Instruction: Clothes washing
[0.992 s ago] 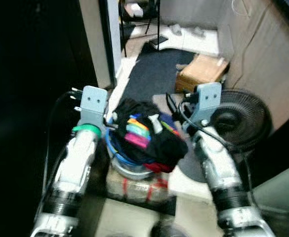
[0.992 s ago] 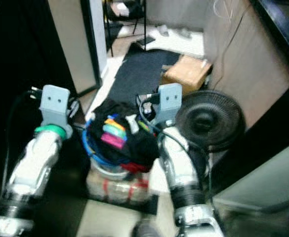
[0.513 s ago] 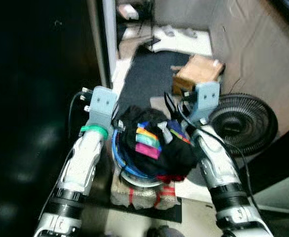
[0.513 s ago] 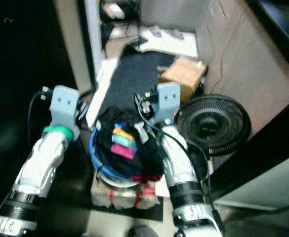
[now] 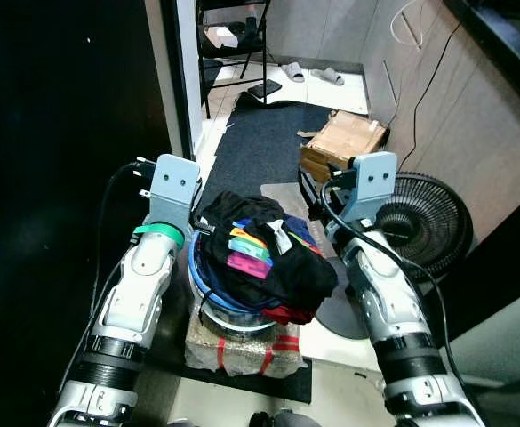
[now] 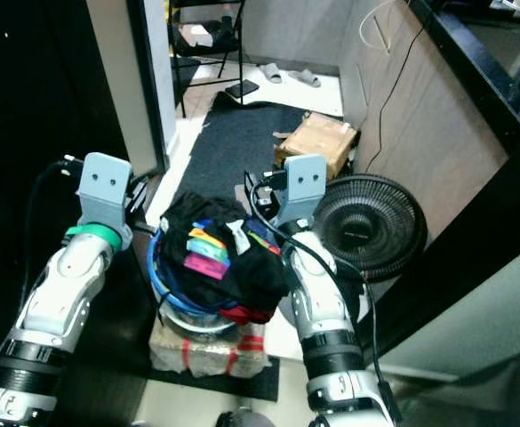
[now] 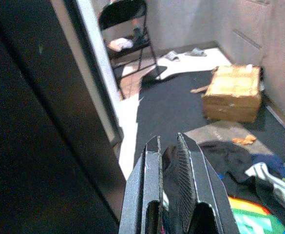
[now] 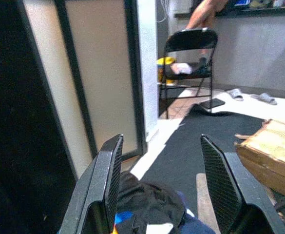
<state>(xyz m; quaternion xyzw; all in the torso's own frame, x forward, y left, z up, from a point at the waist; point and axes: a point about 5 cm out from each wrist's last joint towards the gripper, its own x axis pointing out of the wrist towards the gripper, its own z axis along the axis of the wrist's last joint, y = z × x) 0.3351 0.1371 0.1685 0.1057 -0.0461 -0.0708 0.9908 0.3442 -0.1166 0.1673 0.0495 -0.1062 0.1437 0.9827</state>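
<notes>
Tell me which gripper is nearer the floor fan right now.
Right. The right gripper is at the laundry basket's side nearest the floor fan; the left gripper is at the basket's far side.

One blue basin [image 5: 208, 283] heaped with one pile of clothes [image 5: 268, 258], set on one wrapped bundle [image 5: 242, 349]; one floor fan [image 5: 420, 222]; one cardboard box [image 5: 344, 142]; one folding chair [image 5: 242, 27]; two slippers [image 5: 313, 74]; one dark mat [image 5: 260, 142]; two robot arms, one left pincer [image 7: 169, 161] and one right pincer [image 8: 164, 161]
</notes>
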